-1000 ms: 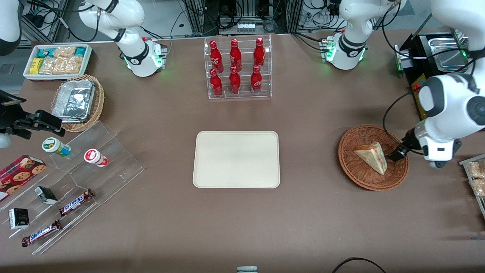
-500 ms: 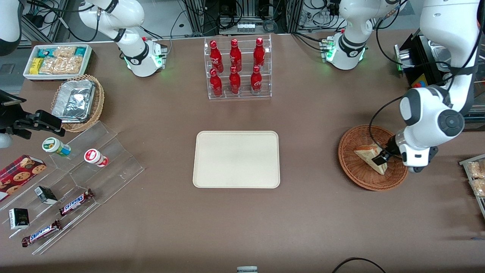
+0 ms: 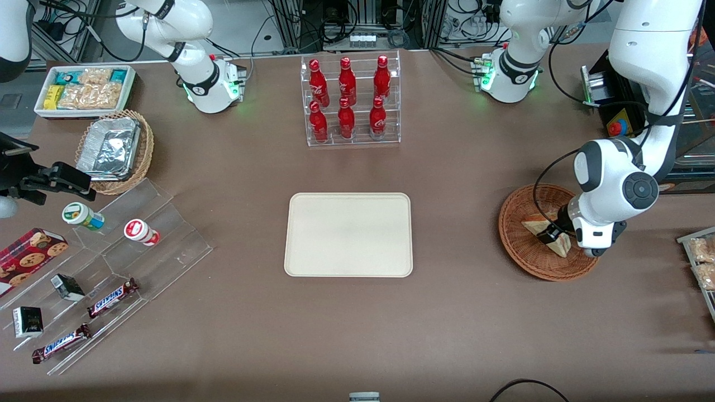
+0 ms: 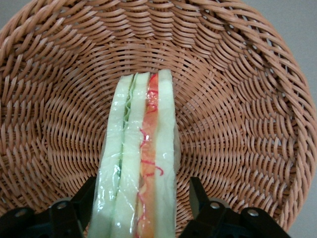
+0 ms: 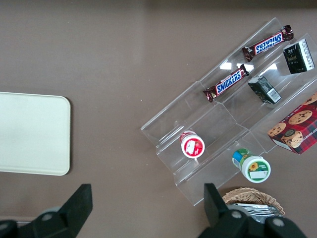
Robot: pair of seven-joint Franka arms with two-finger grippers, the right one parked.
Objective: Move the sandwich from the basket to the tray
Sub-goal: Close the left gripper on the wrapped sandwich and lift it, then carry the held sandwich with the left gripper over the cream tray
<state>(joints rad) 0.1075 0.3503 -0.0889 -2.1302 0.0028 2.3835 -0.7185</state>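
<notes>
Toward the working arm's end of the table from the tray sits the basket, with the sandwich inside it, standing on edge, filling layers facing the wrist cam.

Step in hand: pick approach. The gripper is down in the basket; fingers spread, one each side of the wedge, not yet pressing it. Released, nothing held.

Next move, est.: clamp on the bread faces w/ light force (soft, wrapped, may slip or squash), lift clear of the basket rim, carry to the tray.

Hidden: in the front view the wrist covers part of the sandwich; wedge's near end is cut off in the wrist view. Finger-to-wrap contact cannot be confirmed.
</notes>
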